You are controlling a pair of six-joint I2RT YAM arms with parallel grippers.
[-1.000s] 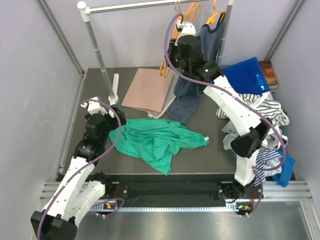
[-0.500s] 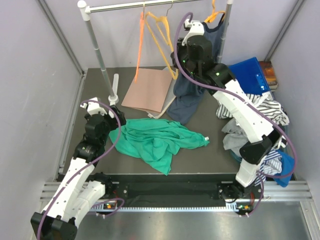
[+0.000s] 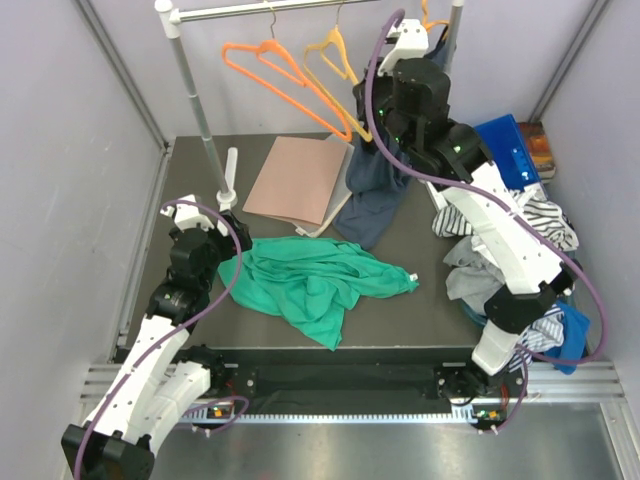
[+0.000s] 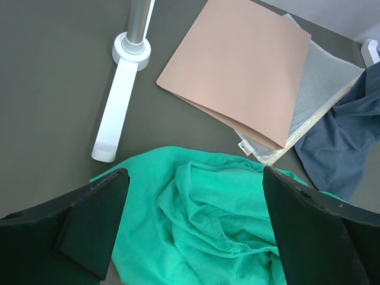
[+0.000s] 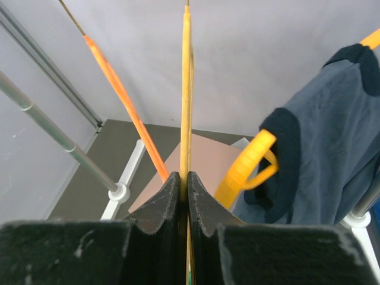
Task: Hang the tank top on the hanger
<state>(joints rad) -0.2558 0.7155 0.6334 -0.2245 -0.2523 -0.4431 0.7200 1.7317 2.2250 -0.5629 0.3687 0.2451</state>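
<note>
The teal-green tank top (image 3: 310, 280) lies crumpled on the dark table, near the front. My left gripper (image 3: 226, 238) hovers open over its left edge; in the left wrist view the tank top (image 4: 214, 225) fills the space between the wide-open jaws of the left gripper (image 4: 195, 178). The pale yellow-orange hanger (image 3: 335, 50) hangs by its hook from the rail at the back. My right gripper (image 3: 365, 112) is shut on its right shoulder. In the right wrist view the hanger (image 5: 186, 89) runs edge-on up from the closed jaws of the right gripper (image 5: 187, 178).
A vivid orange hanger (image 3: 275, 68) hangs left of the pale one. A dark navy top (image 3: 375, 180) hangs on another yellow hanger (image 5: 249, 163) to the right. A tan folder (image 3: 297, 178) lies behind the tank top. The rack pole (image 3: 195, 100) stands back left. Striped clothes (image 3: 535, 225) are piled at the right.
My right gripper has moved up and to the right with the pale hanger. Both hangers have slid left along the rail and swung out. The left arm and tank top have not moved.
</note>
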